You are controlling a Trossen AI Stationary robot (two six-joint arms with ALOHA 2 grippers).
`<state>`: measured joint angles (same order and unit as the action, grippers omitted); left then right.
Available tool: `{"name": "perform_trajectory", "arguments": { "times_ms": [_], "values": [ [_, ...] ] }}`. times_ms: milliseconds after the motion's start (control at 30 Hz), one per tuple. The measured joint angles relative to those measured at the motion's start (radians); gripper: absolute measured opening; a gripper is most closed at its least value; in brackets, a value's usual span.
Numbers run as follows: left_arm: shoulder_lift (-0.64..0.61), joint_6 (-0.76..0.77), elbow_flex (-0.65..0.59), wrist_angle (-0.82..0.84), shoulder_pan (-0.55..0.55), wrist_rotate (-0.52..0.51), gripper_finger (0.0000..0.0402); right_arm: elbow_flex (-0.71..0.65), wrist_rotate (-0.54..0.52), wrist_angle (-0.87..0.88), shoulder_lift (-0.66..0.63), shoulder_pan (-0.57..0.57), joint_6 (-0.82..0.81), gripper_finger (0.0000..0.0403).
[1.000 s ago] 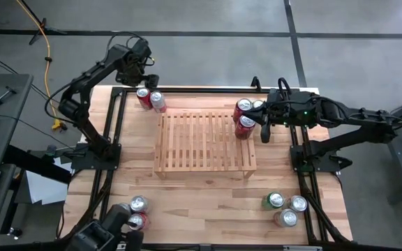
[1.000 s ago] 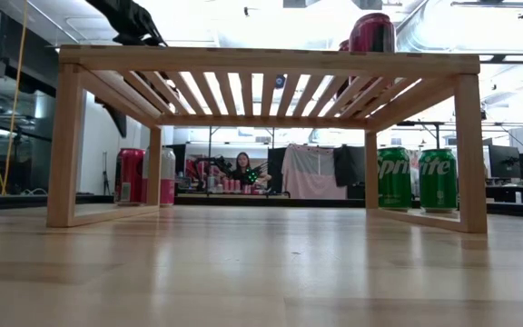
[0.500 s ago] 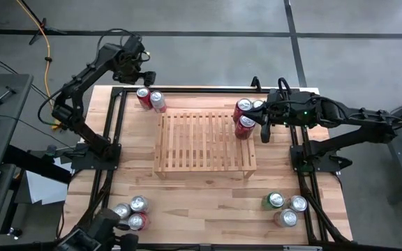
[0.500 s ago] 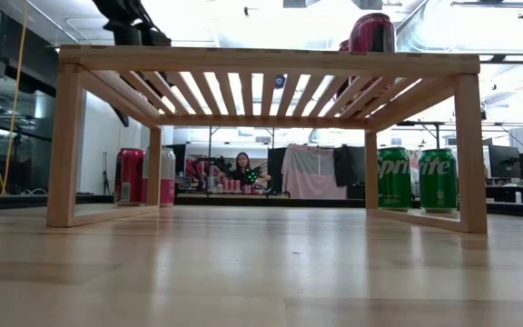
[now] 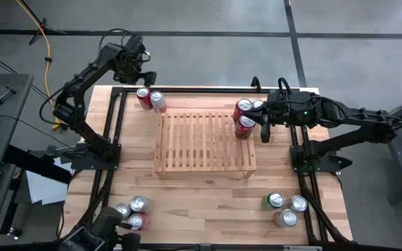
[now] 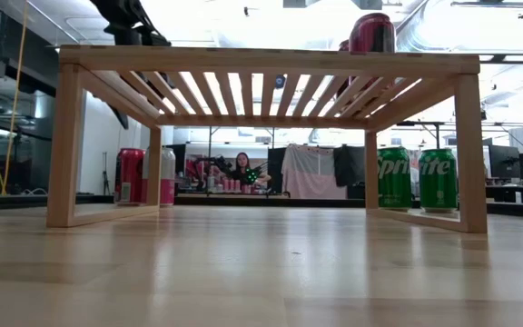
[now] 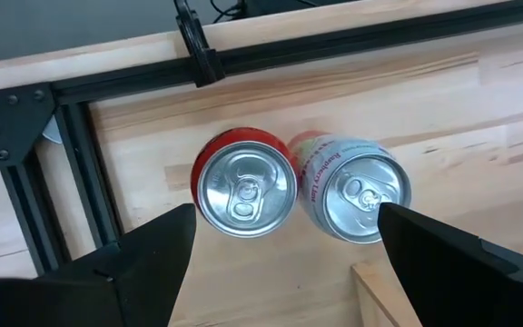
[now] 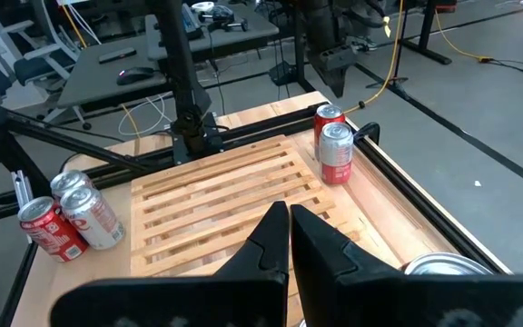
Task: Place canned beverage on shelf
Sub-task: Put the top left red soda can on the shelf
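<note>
- High view stares straight down on your whole table (image 5: 208, 188).
- Low view sits at tabletop level, looking under the shelf (image 6: 271, 62).
- Both wrist views catch those two corner cans (image 7: 298, 186).

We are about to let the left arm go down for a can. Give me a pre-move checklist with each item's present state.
1. Left gripper jaws open: ok.
2. Left gripper above the red can and white can: ok.
3. Centred on one can: not ok, the jaws straddle both.
4. Cans apart enough for a jaw between them: not ok, they touch.
5. Shelf has free slats: ok, only its right end has cans on it.
6. Right gripper shut, beside the shelf's right end: ok.
</note>
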<state>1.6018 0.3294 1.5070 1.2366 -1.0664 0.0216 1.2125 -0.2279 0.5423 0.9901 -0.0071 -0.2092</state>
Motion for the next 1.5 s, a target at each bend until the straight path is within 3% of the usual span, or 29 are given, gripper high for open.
{"name": "perform_trajectory", "arguments": {
  "times_ms": [167,467,700,1233,1500],
  "values": [
    [0.022,0.005,-0.025,-0.006,0.000,-0.037,0.0335,0.000,0.000,0.000,0.000,0.000,0.000,0.0000],
    [0.028,0.033,-0.187,-0.098,0.000,-0.049,0.0335,0.000,0.000,0.000,0.000,0.000,0.000,0.0000],
    [0.028,0.027,-0.199,-0.209,0.013,-0.011,0.0335,0.000,0.000,0.000,0.000,0.000,0.000,0.0000],
    [0.049,0.018,-0.199,-0.253,0.006,-0.042,0.0334,0.000,0.000,0.000,0.000,0.000,-0.022,0.0000],
    [0.049,0.009,-0.199,-0.243,0.006,-0.058,0.0294,0.000,0.000,0.000,0.000,0.000,-0.022,0.0000]
  ]
}}
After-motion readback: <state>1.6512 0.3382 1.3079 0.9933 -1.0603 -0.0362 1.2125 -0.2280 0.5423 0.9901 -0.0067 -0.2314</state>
